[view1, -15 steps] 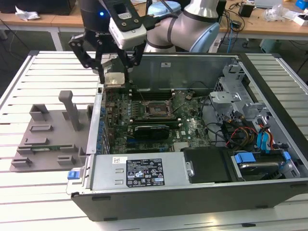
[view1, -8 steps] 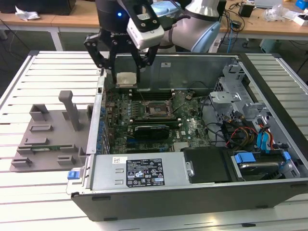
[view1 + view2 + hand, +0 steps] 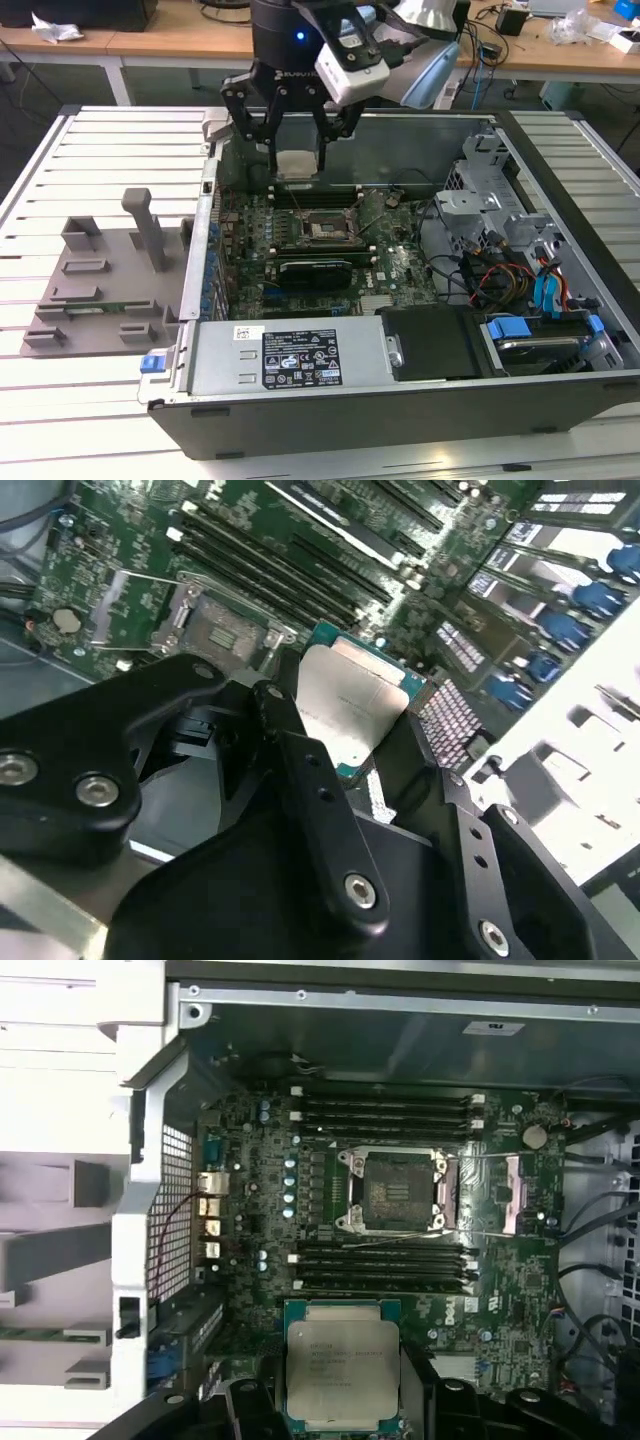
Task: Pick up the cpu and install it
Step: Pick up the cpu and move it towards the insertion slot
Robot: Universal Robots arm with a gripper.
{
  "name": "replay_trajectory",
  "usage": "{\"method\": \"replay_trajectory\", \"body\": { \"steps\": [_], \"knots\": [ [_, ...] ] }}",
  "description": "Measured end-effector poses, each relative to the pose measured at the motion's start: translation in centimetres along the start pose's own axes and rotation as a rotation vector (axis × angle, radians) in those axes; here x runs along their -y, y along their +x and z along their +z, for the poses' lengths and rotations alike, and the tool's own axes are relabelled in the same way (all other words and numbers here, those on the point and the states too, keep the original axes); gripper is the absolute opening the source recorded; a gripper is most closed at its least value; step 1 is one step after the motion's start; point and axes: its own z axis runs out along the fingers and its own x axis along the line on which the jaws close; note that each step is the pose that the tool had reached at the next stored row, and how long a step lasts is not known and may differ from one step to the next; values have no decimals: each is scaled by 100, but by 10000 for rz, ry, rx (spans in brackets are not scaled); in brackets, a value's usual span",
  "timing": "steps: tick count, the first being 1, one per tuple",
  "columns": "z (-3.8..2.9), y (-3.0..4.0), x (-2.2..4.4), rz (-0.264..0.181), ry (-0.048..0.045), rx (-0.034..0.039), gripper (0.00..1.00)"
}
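Note:
The cpu (image 3: 297, 165) is a small square chip with a silvery top and a green rim. My gripper (image 3: 297, 150) is shut on it and holds it flat in the air over the far part of the open computer case (image 3: 400, 400). In the first wrist view the cpu (image 3: 342, 1365) hangs level between the black fingers (image 3: 262, 1400), with the open socket (image 3: 397, 1192) on the motherboard below and off to one side. In the second wrist view the cpu (image 3: 350, 705) sits between the fingers (image 3: 300, 770), apart from the socket (image 3: 225, 630). The socket (image 3: 322, 230) has its metal bracket swung open.
Memory slots (image 3: 385, 1115) run along both sides of the socket. A long black expansion card (image 3: 315, 270) lies beside it. Drive bays with coloured cables (image 3: 540, 290) fill the case's side at the exterior view's right. A grey fixture (image 3: 100, 270) stands on the slatted table at the exterior view's left.

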Motion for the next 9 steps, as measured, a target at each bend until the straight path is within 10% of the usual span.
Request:
{"method": "replay_trajectory", "body": {
  "steps": [9],
  "knots": [
    [78,-229,-169,0,5,-33,55]
  ]
}}
